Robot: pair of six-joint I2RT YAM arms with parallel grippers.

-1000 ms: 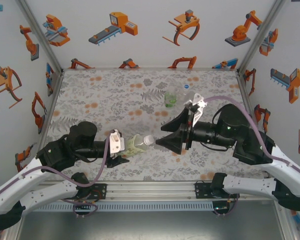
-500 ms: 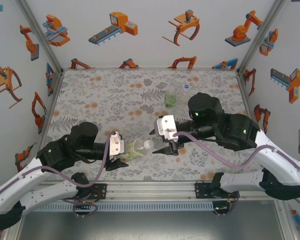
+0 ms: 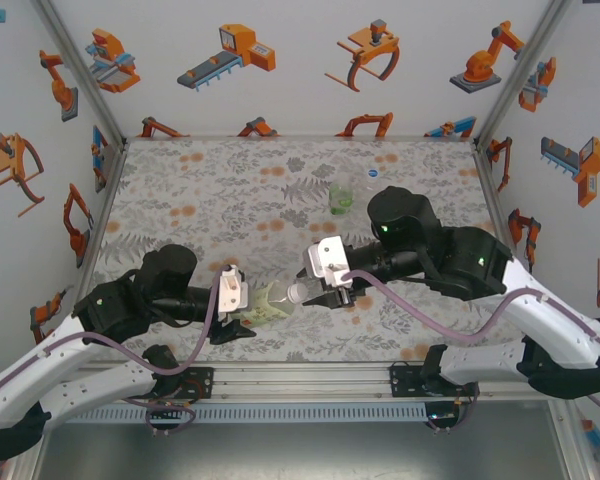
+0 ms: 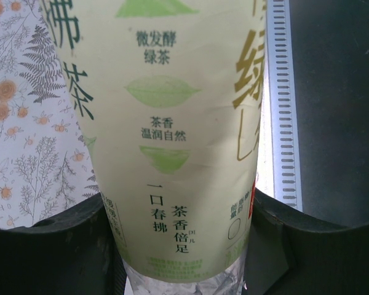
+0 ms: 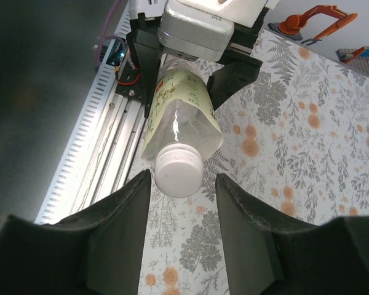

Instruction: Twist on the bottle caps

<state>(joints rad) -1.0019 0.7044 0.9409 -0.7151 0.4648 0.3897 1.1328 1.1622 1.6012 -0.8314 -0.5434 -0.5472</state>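
Observation:
My left gripper (image 3: 252, 308) is shut on a clear bottle (image 3: 272, 300) with a pale green label, holding it by the body. The bottle is held off the table, its neck pointing right. In the left wrist view the label (image 4: 172, 123) sits between both black fingers (image 4: 49, 246). A white cap (image 3: 296, 292) sits on the bottle's neck. My right gripper (image 3: 312, 290) faces it from the right. In the right wrist view the cap (image 5: 179, 174) lies between the tips of my right gripper (image 5: 183, 178), which is open, with a narrow gap on each side.
A bottle with green liquid (image 3: 340, 200) and a colourless bottle (image 3: 366, 190) stand at the back of the patterned table (image 3: 200, 200), just beyond the right arm. The aluminium rail (image 3: 300, 380) runs along the near edge. Enclosure walls close three sides.
My right gripper has swung round, moved left onto the bottle's neck and narrowed its jaws around the cap. The left gripper kept its hold, and the bottle shifted only slightly.

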